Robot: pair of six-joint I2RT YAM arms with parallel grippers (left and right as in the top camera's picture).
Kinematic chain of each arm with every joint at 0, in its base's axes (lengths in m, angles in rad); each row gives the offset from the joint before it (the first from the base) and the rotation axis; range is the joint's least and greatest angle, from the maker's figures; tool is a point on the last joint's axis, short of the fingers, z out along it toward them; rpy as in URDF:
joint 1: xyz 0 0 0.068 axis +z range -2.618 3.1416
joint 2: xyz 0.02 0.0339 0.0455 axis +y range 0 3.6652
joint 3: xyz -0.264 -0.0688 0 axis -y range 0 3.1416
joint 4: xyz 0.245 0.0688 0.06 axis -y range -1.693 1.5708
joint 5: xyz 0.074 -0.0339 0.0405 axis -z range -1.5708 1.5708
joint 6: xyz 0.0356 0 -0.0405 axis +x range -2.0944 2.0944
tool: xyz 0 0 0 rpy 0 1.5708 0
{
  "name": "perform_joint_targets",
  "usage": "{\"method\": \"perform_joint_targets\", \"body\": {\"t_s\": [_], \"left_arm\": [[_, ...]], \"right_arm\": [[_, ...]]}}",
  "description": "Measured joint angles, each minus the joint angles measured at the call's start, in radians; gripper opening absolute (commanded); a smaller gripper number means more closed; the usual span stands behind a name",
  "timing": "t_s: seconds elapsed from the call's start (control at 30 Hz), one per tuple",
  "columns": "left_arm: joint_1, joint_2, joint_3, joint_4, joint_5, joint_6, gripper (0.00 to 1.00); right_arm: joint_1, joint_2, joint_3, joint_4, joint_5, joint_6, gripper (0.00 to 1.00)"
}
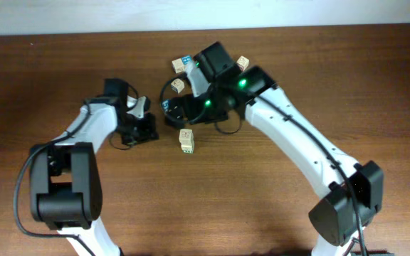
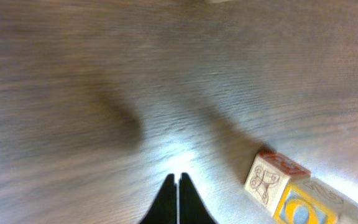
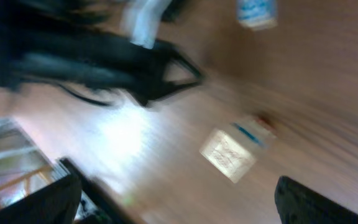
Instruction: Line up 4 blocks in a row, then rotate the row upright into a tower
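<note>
1. Four-block job, judged partway: red-marked block (image 2: 267,180) and yellow-marked block (image 2: 298,210) touching mid-table; third block (image 1: 179,85) and fourth block (image 1: 243,62) farther back, well apart.
2. Left fingers (image 2: 178,199) shut, empty, near the red-marked block.
3. Right fingers (image 1: 172,108) spread wide, holding nothing, between the pair and the third block.
4. Next, likely: straddle one block squarely, close, twist.
5. In the way: touching neighbour, blue-topped cube (image 1: 184,62), crowded arms.

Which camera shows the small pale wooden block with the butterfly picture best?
Left wrist: the small pale wooden butterfly block is close and sharp. Overhead shows several tiny blocks; which is it, I cannot tell. Right wrist shows only blurred blocks.
</note>
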Motion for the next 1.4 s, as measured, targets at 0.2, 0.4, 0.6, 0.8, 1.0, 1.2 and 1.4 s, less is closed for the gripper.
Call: {"method": "perform_joint_targets", "body": {"t_s": [0.2,0.4,0.6,0.8,1.0,1.2,1.4], "left_arm": [[0.103,-0.270,0.104,-0.094,-0.258,0.081,0.82],[0.114,-0.546,0.118,-0.140,-0.478,0.087,0.99],[0.114,-0.545,0.118,-0.142,-0.493,0.087,0.99],[0.114,-0.545,0.118,-0.142,-0.496,0.087,0.99],[0.114,-0.545,0.118,-0.142,-0.496,0.087,0.99],[0.114,-0.546,0.119,-0.146,-0.496,0.087,0.99],[0.114,-0.545,0.120,-0.142,-0.496,0.087,0.99]], "right_arm": [[-0.167,-0.231,0.064,-0.282,0.393,-0.023,0.99],[-0.270,-0.603,0.070,-0.504,0.552,-0.023,0.99],[-0.270,-0.859,0.080,-0.572,0.561,-0.027,0.99],[-0.294,-0.858,0.044,-0.445,0.673,-0.066,0.99],[-0.427,-1.201,-0.645,0.315,0.676,-0.251,0.99],[-0.534,-1.679,-1.332,0.785,0.530,-0.269,0.99],[-0.537,-1.888,-1.701,0.949,0.427,-0.269,0.99]]}}
